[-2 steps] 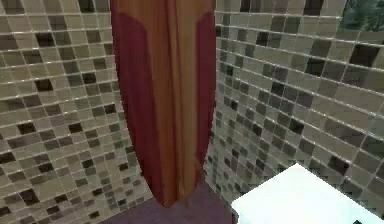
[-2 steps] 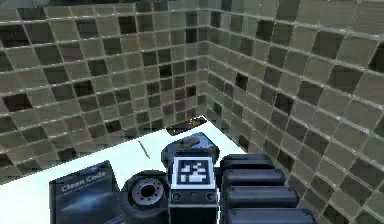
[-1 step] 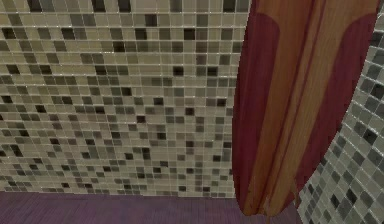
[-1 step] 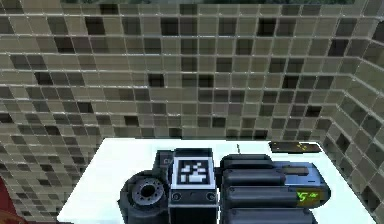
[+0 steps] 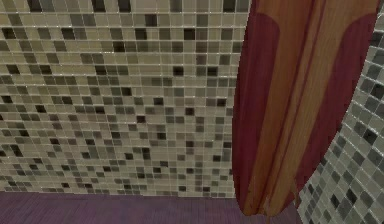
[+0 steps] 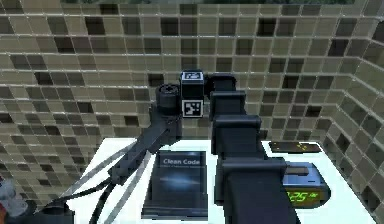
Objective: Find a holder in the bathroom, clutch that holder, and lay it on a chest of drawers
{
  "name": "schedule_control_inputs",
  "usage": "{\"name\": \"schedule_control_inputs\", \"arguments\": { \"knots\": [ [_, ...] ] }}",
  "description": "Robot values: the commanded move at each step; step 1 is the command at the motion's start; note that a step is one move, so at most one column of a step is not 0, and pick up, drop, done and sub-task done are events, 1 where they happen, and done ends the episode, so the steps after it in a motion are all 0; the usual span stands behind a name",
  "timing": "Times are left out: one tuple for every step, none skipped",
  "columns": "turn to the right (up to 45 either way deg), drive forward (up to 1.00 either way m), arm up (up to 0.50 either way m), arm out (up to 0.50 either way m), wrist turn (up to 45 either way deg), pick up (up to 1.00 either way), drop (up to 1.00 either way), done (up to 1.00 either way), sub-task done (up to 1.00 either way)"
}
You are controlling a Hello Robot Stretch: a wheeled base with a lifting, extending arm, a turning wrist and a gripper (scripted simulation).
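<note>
My arm (image 6: pixel 240 150) is nearest, a dark square bar coming up from the arm side view's bottom edge over a white counter (image 6: pixel 335 195). At its far end are two white marker squares (image 6: pixel 192 92).

Arm side view, left to right:
- A small grey thing (image 6: pixel 6 196) is cut by the left edge, low down. It is too small to name, and I cannot tell if it is the holder.
- My claw (image 6: pixel 80 200) has its dark body left of the markers, and its thin fingers (image 6: pixel 120 165) slant down-left across the counter.
- I cannot tell if the claw is spread or pressed together, or whether it holds anything.
- A dark flat book-like slab (image 6: pixel 178 182) lies on the counter just left of the arm.
- A dark clock with green digits (image 6: pixel 302 192) is right of the arm.
- A thin dark flat thing (image 6: pixel 295 147) lies farther back on the counter.
- A mosaic tile wall (image 6: pixel 90 50) is behind all of it.

Forward view, left to right:
- A mosaic tile wall (image 5: pixel 110 90) with a purple floor strip (image 5: pixel 100 210) below it.
- A red-and-orange surfboard stands on the right.
- More tile (image 5: pixel 360 150) is past the surfboard.
</note>
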Motion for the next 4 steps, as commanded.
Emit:
{"name": "schedule_control_inputs", "arguments": {
  "knots": [
    [0.0, 0.0, 0.0, 0.0, 45.0, 0.0, 0.0, 0.0, 0.0],
    [0.0, 0.0, 0.0, 0.0, 45.0, 0.0, 0.0, 0.0, 0.0],
    [0.0, 0.0, 0.0, 0.0, 45.0, 0.0, 0.0, 0.0, 0.0],
    [0.0, 0.0, 0.0, 0.0, 9.0, 0.0, 0.0, 0.0, 0.0]
  ]
}}
